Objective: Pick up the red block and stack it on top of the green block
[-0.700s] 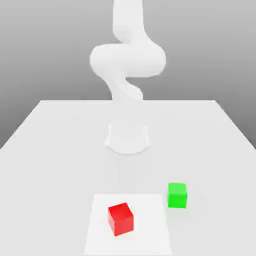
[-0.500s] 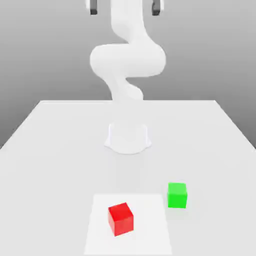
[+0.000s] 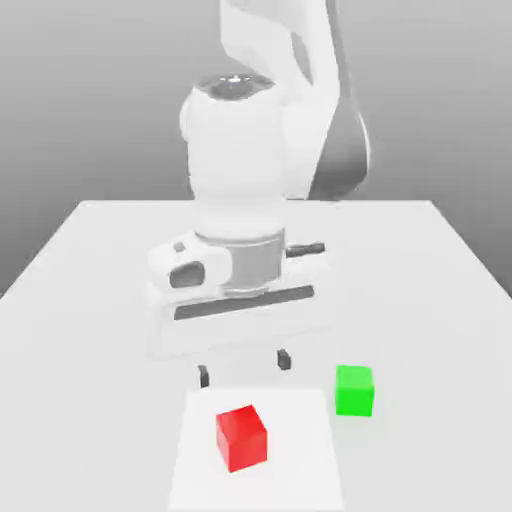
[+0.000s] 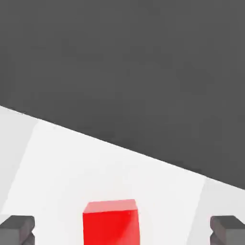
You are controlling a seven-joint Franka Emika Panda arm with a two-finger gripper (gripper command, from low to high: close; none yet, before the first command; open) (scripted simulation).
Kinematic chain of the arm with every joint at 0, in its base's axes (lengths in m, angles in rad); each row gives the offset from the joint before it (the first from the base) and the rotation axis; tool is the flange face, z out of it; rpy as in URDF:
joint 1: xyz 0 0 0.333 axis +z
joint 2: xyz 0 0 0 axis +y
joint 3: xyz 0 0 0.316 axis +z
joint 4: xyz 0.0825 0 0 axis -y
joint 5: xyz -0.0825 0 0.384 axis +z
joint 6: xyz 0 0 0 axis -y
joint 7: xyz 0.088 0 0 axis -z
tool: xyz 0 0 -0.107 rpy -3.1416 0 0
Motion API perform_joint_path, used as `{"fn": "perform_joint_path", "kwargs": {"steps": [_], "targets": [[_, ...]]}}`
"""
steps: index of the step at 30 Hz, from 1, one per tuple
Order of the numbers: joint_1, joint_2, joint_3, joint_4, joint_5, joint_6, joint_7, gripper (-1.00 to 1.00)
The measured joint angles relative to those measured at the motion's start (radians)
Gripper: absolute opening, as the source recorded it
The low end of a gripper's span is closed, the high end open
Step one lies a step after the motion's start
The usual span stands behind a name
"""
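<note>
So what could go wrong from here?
The red block sits turned at an angle, so the open hand might catch a corner and twist it. The green block stands just off the white square, fairly near, so a sideways swing could perhaps nudge it.

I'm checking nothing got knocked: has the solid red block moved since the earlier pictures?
No; the red block sits at the same spot and angle on the white square sheet in the exterior view.

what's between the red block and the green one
In the exterior view, only a strip of the white square and some bare tabletop lie between the red block and the green block.
</note>
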Motion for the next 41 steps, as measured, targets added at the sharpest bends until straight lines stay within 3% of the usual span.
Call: {"fn": "perform_joint_path", "kwargs": {"steps": [6, 7, 14, 20, 24, 30, 37, 38, 41], "targets": [[-0.035, 0.217, 0.047, 0.015, 0.057, 0.173, -0.059, 0.0], [-0.04, 0.237, 0.053, 0.018, 0.063, 0.19, -0.063, -1.0], [-0.041, 0.234, 0.054, 0.018, 0.06, 0.187, -0.06, -1.0], [-0.02, 0.041, 0.028, -0.015, -0.002, 0.027, -0.01, -1.0], [0.119, -0.078, 0.094, -0.092, 0.026, -0.015, 0.066, -1.0], [0.221, -0.251, 0.209, -0.22, 0.022, -0.059, 0.232, -1.0], [0.233, -0.06, 0.22, -0.231, -0.04, 0.142, 0.3, -1.0], [0.232, -0.03, 0.218, -0.23, -0.05, 0.171, 0.307, 1.0], [0.232, -0.03, 0.218, -0.23, -0.05, 0.171, 0.307, 1.0]]}}
